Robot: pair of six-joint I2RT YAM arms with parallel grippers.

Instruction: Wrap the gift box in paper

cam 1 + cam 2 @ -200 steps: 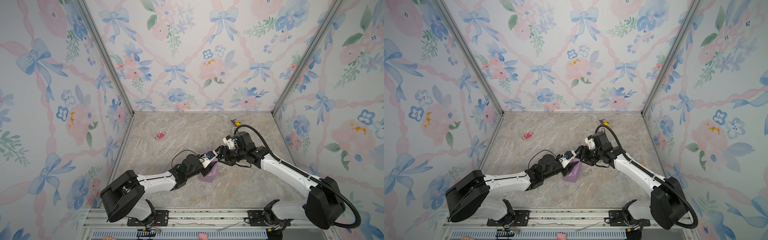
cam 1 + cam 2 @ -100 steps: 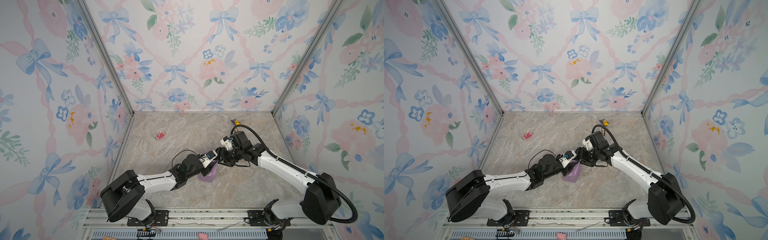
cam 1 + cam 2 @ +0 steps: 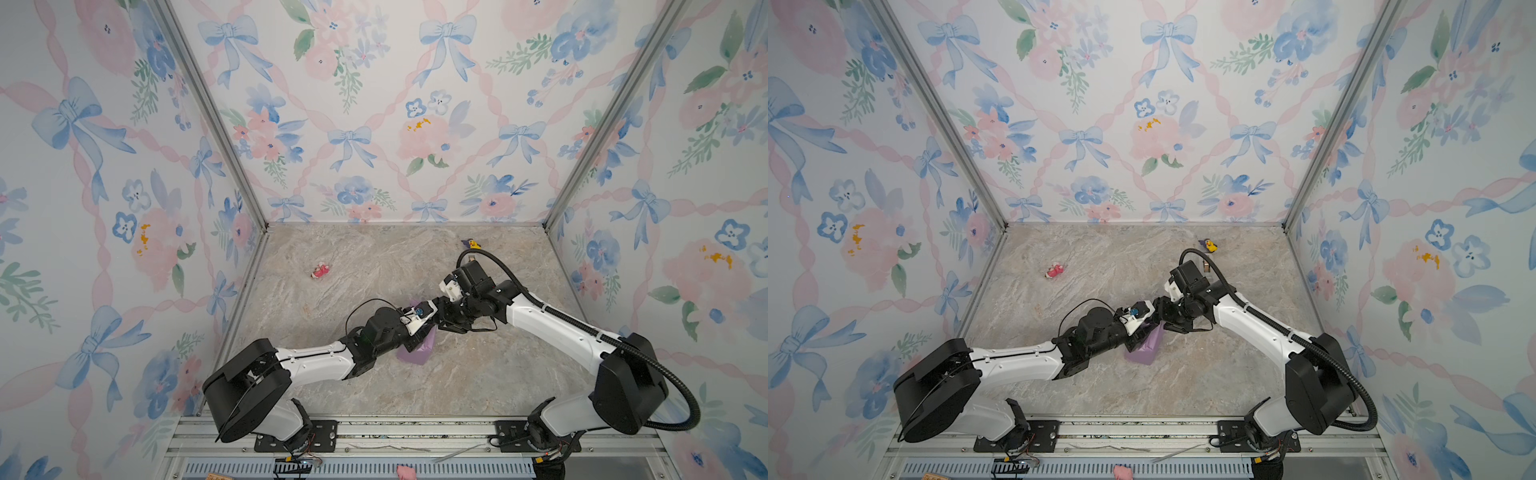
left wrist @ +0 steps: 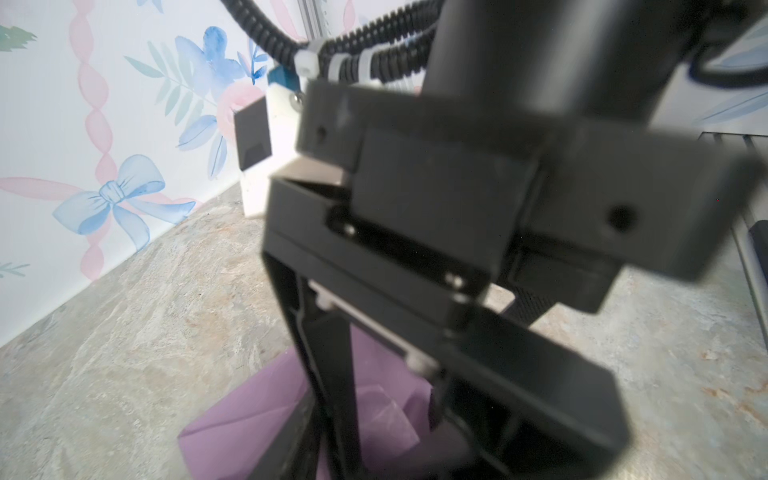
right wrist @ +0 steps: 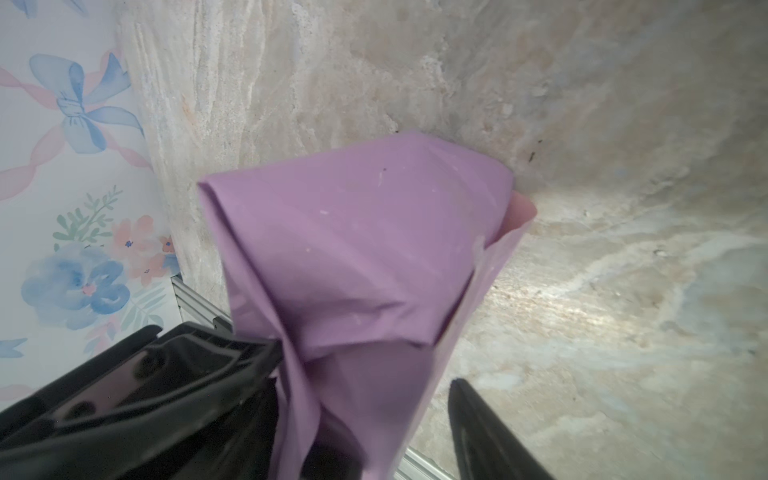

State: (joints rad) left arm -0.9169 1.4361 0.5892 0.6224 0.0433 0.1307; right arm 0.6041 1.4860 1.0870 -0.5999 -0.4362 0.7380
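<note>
The paper (image 3: pixel 417 352) (image 3: pixel 1145 351) shows its lilac face, folded into a lumpy parcel on the marble floor. A pale pink edge (image 5: pixel 521 212) peeks out at one end. The gift box is hidden inside. In both top views the two grippers meet over the parcel's far end. My left gripper (image 3: pixel 423 335) (image 3: pixel 1143 333) reaches in from the left; its jaws are hidden behind the right gripper's black body (image 4: pixel 436 199). My right gripper (image 3: pixel 437 323) (image 3: pixel 1161 322) is open around a loose fold, one of its fingers (image 5: pixel 486 432) standing apart from the paper.
A small red-pink object (image 3: pixel 320 271) lies at the back left of the floor. A small purple-and-yellow one (image 3: pixel 471 243) lies at the back right, behind the right arm. Flowered walls close three sides, and a metal rail (image 3: pixel 415 432) runs along the front.
The right arm has shifted a little to the left, closer over the parcel, and its jaws have narrowed somewhat. The left arm and the parcel have hardly moved.
</note>
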